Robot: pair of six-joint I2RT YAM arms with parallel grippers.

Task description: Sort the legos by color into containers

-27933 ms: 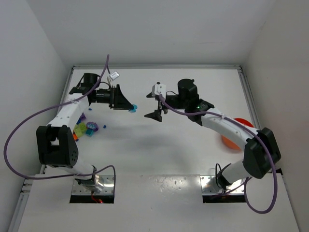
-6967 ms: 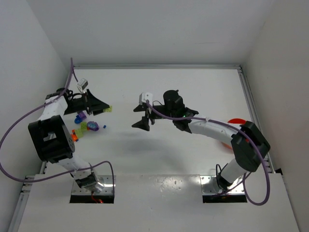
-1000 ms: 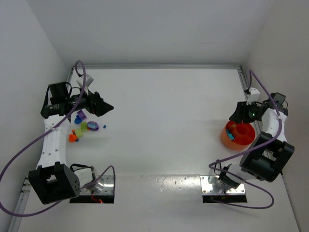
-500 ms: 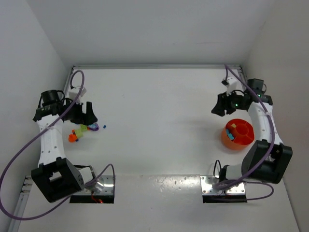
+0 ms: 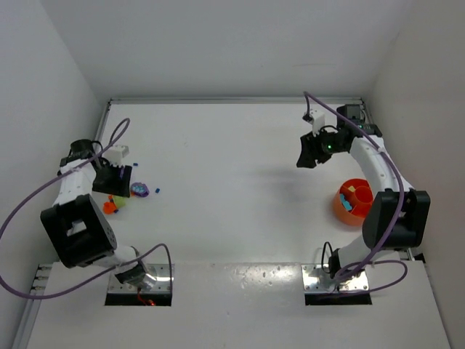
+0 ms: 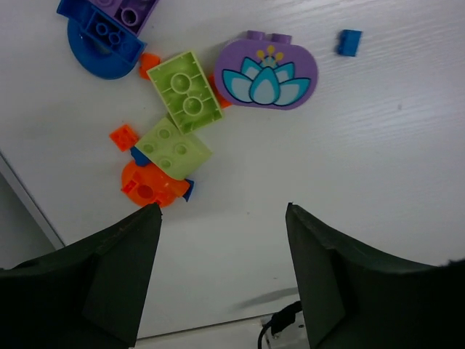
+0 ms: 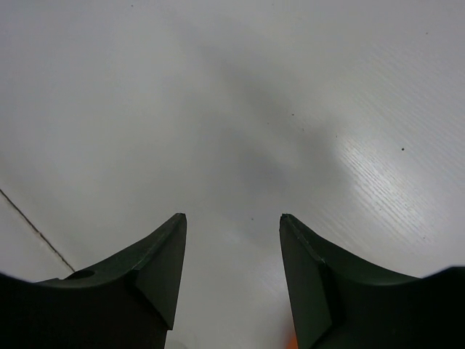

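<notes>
White arms (image 5: pixel 378 169) with black joints (image 5: pixel 78 231), looping purple cables (image 5: pixel 322 103) and dark wedge-shaped fingers (image 6: pixel 109 283).

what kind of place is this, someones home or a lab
Most likely a robotics lab cell: a bare white table boxed in by white walls, two robot arms bolted at its near edge, and loose legos and an orange divided bowl.

Legos (image 6: pixel 190 102) clustered at the counter's (image 5: pixel 232 189) left edge beneath the left tool (image 6: pixel 221 214); bowl (image 5: pixel 338 211) at right, right tool (image 7: pixel 232 218) behind-left of it.
</notes>
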